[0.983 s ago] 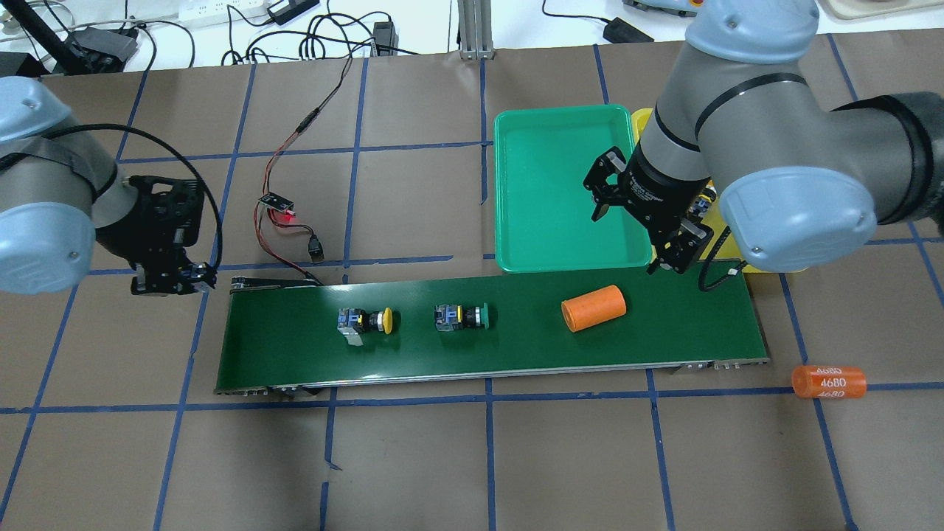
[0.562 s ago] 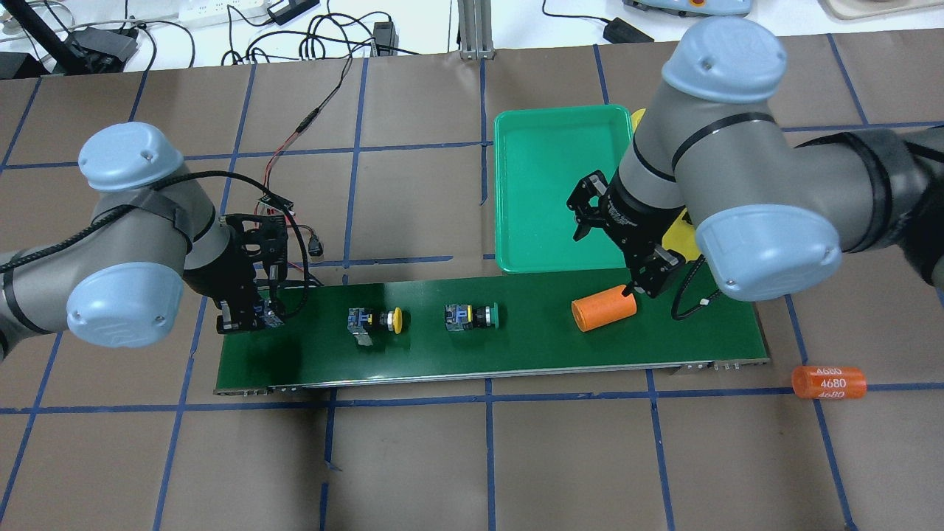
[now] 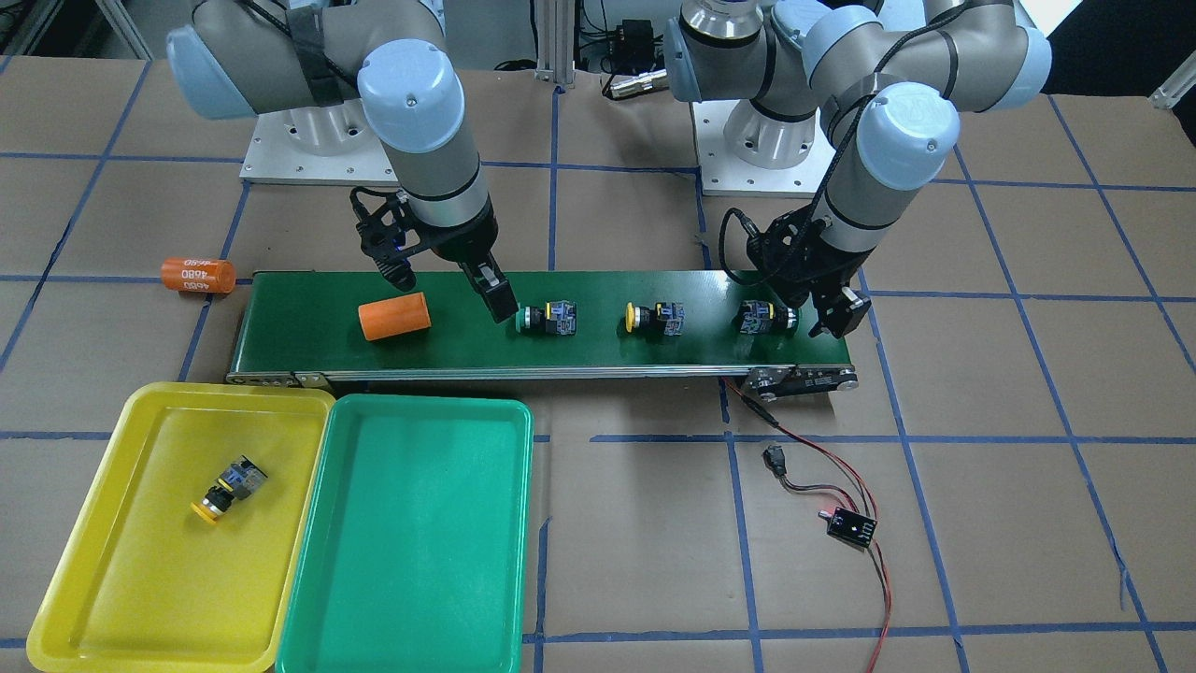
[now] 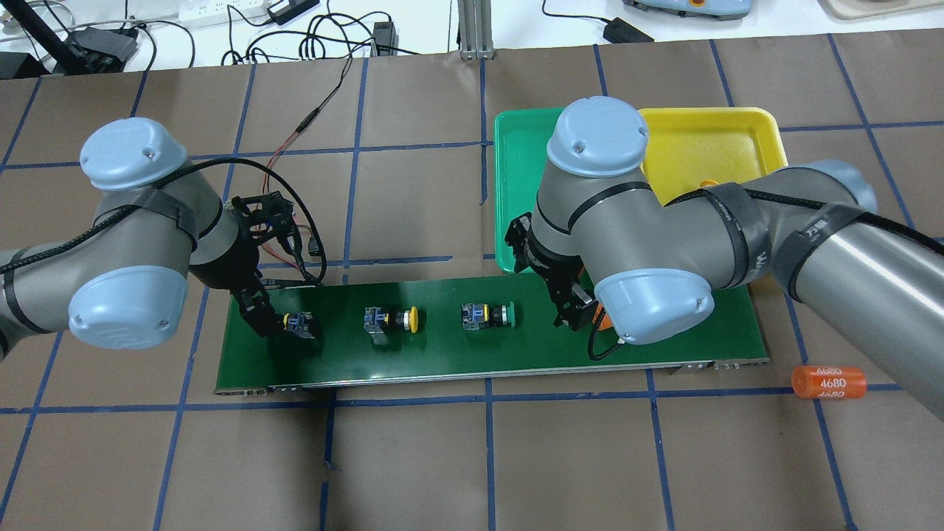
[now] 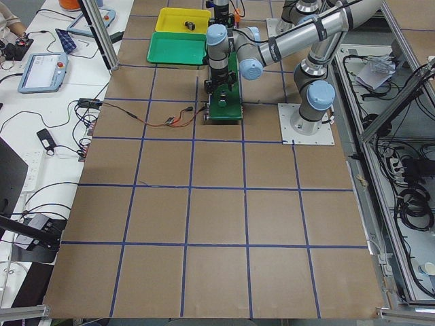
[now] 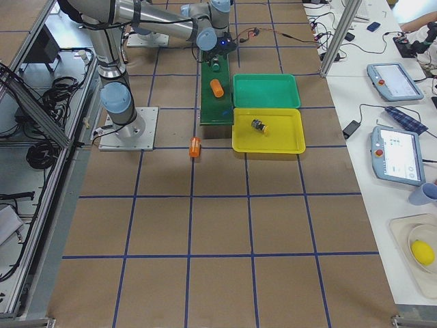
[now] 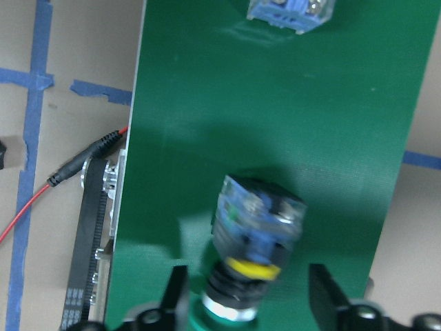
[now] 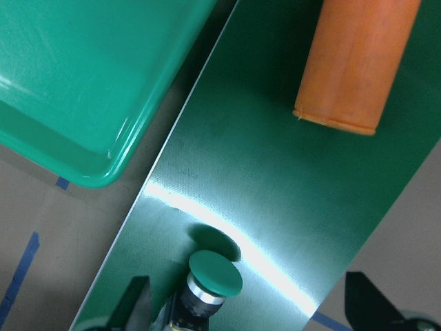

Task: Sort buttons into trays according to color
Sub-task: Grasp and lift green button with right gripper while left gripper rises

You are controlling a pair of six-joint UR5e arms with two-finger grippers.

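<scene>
Change since earlier views: right claw [image 3: 453, 294] has swung off the orange cylinder [image 3: 394, 316] toward the green button [image 3: 545, 319]; left claw [image 7: 249, 307] has edged further over the start of the conveyor belt [image 4: 442, 354]; both middle buttons sit nearer the trays' end.
Hazard: the belt seems to carry its load along, so a late closure may catch the round cap off-centre and roll the button away; the cylinder just beside the right claw could be knocked.
Green button: on its side, cap between the right claw's spread fingers in the wrist view, no contact evident.
End button [image 4: 299, 324]: between the left claw's released fingers, apart from both.
Yellow button [image 4: 391, 319]: mid-belt, unattended.
Trays: yellow tray [image 3: 112, 561] holds one yellow-capped button [image 3: 229, 486]; green tray [image 3: 411, 561] holds none.
</scene>
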